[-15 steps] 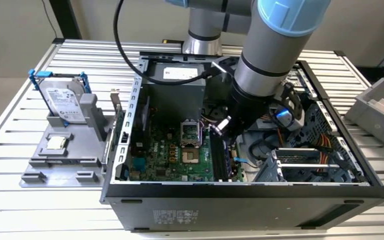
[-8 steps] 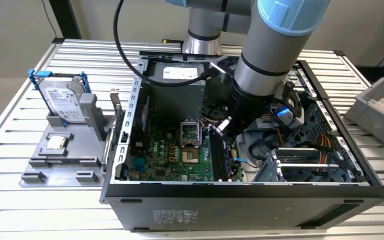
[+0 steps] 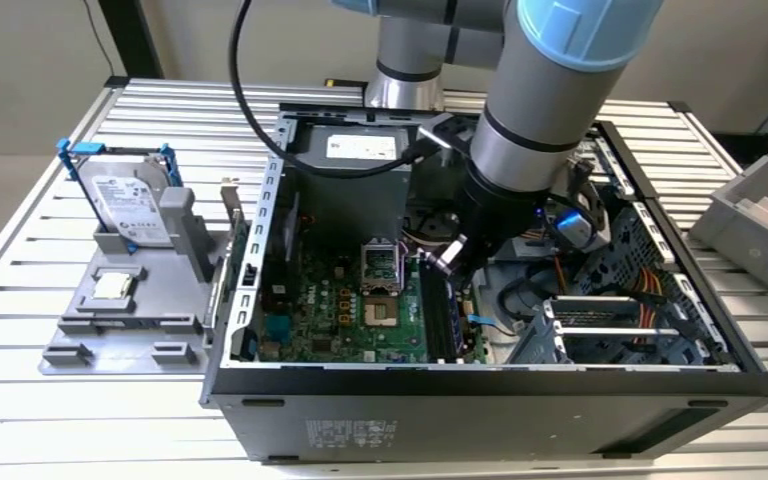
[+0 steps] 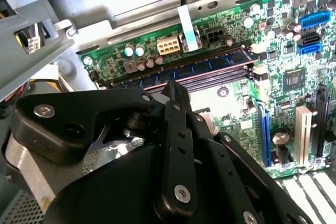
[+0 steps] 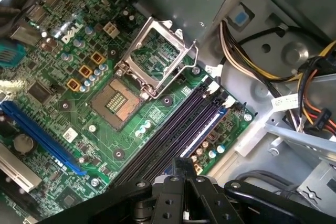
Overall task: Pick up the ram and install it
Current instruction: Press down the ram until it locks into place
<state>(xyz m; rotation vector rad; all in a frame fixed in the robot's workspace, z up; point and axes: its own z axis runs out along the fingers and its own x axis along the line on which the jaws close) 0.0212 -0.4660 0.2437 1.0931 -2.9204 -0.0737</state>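
Tool (image 3: 448, 262) is down inside the open PC case (image 3: 491, 385), right over the memory slots (image 5: 178, 135) on the motherboard (image 3: 337, 310). In both wrist views the black fingers (image 4: 176, 95) meet in a narrow tip above the slots; can't tell whether they grip anything. The ram (image 4: 210, 65), a bluish stick with dark chips, sits lengthwise in the slot nearest the board edge in the second wrist view, just beyond the fingertip. CPU socket (image 5: 118, 100) has its latch frame flipped up. Hard drive (image 3: 131, 205) stands in the grey fixture on the worktop (image 3: 37, 300), at the exterior view's left.
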